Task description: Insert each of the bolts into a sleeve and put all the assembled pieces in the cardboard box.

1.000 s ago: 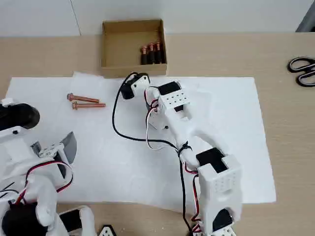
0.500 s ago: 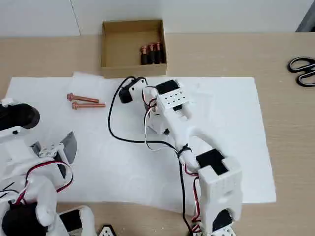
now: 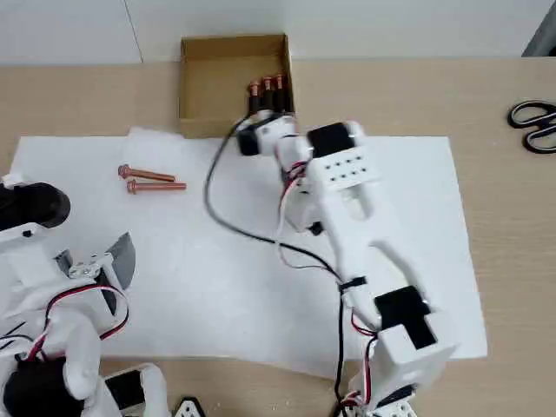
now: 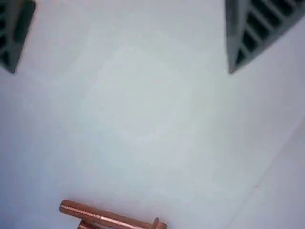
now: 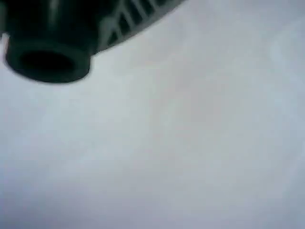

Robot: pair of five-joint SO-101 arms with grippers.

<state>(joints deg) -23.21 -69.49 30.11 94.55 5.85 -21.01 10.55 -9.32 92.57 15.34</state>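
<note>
right gripper [image 5: 81,38] has moved a little to the right, still over the sheet, clamped on a matte black tubular sleeve [image 5: 47,62] whose bore looks empty, so a bolt is probably still owed. left gripper [image 4: 121,71] gapes above the smooth white sheet [image 3: 417,217]. two coppery flanged bolts [image 3: 152,180] lie loose there.

Tabletop [image 3: 87,95]: light wood grain, running the full width of the high view.
White sheet [image 3: 217,287]: thin and rectangular, laid flat over the middle of the tabletop, with bare wood beyond its far and right edges.
Scissors [image 3: 534,124]: black-handled, lying on bare wood at the far right, apart from the sheet.
Wall [image 3: 391,26]: pale, behind the tabletop.
</note>
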